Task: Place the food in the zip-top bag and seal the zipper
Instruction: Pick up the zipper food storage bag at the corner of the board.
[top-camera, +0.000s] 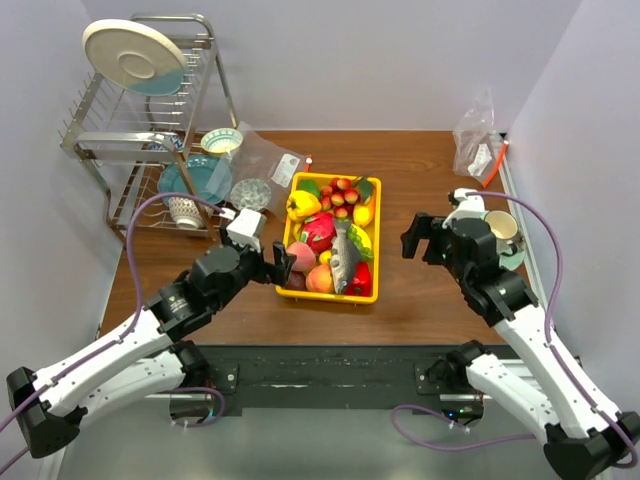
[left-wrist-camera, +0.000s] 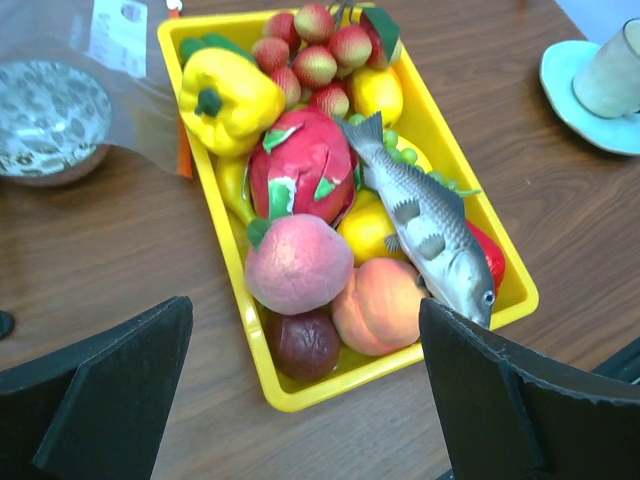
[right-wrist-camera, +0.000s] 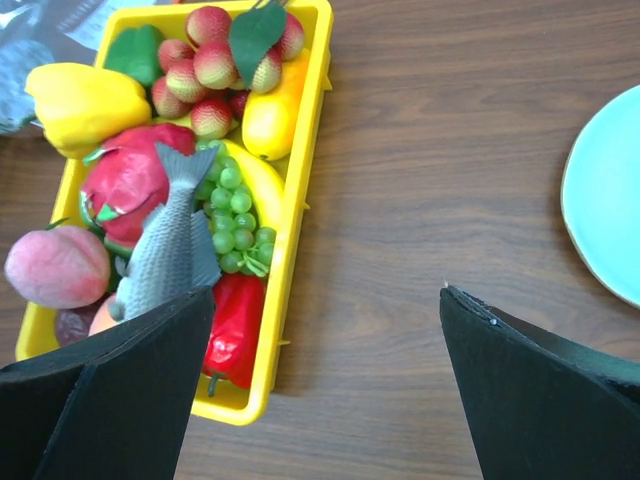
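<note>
Nearest the lenses, black fingers (left-wrist-camera: 110, 390) on both wrists, spread wide, clamped on nothing. Left gripper (top-camera: 282, 264) poised at 8 o'clock of the tray, right gripper (top-camera: 424, 238) at 3 o'clock, neither touching any piece.

Food (top-camera: 335, 235) all heaped in the yellow tray (top-camera: 372, 292) at table centre. Fish (left-wrist-camera: 425, 225) on top along the right side, grapes (right-wrist-camera: 235, 215) and red pepper (right-wrist-camera: 235, 320) at its right flank. Peach (left-wrist-camera: 298, 262) and dragon fruit (left-wrist-camera: 300, 165) to its left, yellow pepper (left-wrist-camera: 225, 95) toward the far left corner. Zip-top bag (top-camera: 477, 135) crumpled at 1 o'clock against the far right wall, well apart from the tray, zipper (top-camera: 497, 163) slanting down its right edge.

Judged the very start: nothing bagged, nothing lifted. Next move likely calls for fetching the bag with the right gripper, laying it near the tray with the mouth held apart, then picking a top piece such as the fish or peach.

Bag's mouth open or shut: impossible to tell. Bag absent from both wrist views. Lower pieces buried beneath the pile, some unnameable. Flatter bag (top-camera: 270, 155) at 11 o'clock, partly over a bowl (top-camera: 252, 192), easy to mistake for the right one. Cup (top-camera: 503, 228) on a saucer just behind the right gripper, rack (top-camera: 120, 140) at 10 o'clock.
</note>
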